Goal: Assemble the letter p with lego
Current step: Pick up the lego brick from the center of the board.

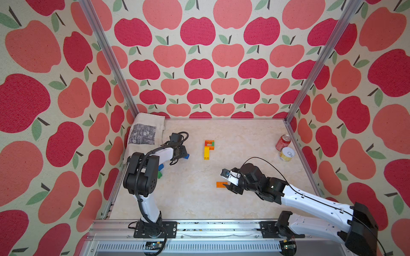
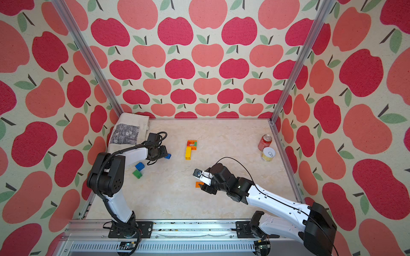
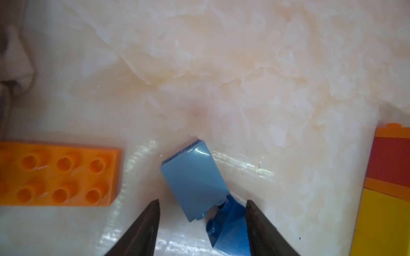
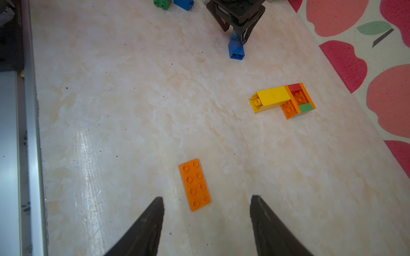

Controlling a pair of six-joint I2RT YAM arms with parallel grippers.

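Letter (image 1: 208, 148): mid-table, lying flat; yellow stem, loop of orange, red and green at the far end; well apart from both pincers.
Table (image 1: 244, 137): glossy marble-look top, probably slippery.
Left pincer (image 3: 202, 201): partly spread, low over the table, straddling two blue bricks; nothing clamped yet.
Light blue brick (image 3: 193, 177): tilted and askew between the fingers, clear of one of them.
Dark blue brick (image 3: 230, 223): touching the light blue one at an angle, right beside the other finger; contact possible, hard to tell this close.
Right pincer (image 4: 206, 197): partly spread, empty, hovering just short of the orange plate.
Orange plate (image 4: 194, 184): flat, studs up, alone on the near part of the table, slanted to the fingers.
Green brick (image 2: 137, 174): loose near the left arm, just beside a second blue brick (image 2: 139, 165).
Risk, left: squeeze on a crooked pair, hence a one-corner pinch, then a twist, a split or a shoot-out across the slick top.
Risk, right: thin plate, little edge to catch; scraping over it or shoving it away likely unless squared up and lowered fully.
Risk, letter: loose on the table; easily pushed askew when pressing on a new piece unbraced.
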